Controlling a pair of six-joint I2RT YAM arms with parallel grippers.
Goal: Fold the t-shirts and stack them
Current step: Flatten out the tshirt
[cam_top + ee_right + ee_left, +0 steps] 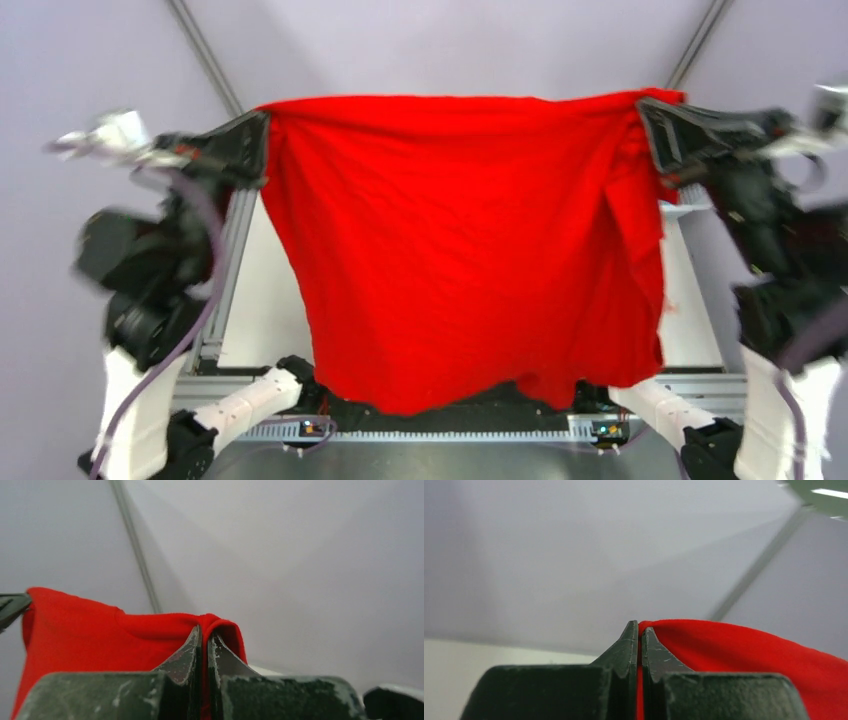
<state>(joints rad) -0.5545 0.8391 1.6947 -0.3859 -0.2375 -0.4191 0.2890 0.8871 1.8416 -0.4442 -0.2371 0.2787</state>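
Observation:
The red t-shirt [450, 240] hangs in the air as a wide sheet, held taut by its top edge between my two grippers. My left gripper [262, 125] is shut on its top left corner; the left wrist view shows the red t-shirt [744, 650] pinched between the closed left gripper [640, 630]. My right gripper [648, 112] is shut on its top right corner; the right wrist view shows the red t-shirt [100, 635] bunched over the closed right gripper [204, 632]. The shirt's lower hem hangs near the arm bases. The black and light blue shirts are hidden.
The hanging shirt hides most of the white table [270, 300]. A metal rail [225, 270] runs along the table's left side and another rail [450, 432] along the near edge. Grey tent walls and poles [205, 55] surround the space.

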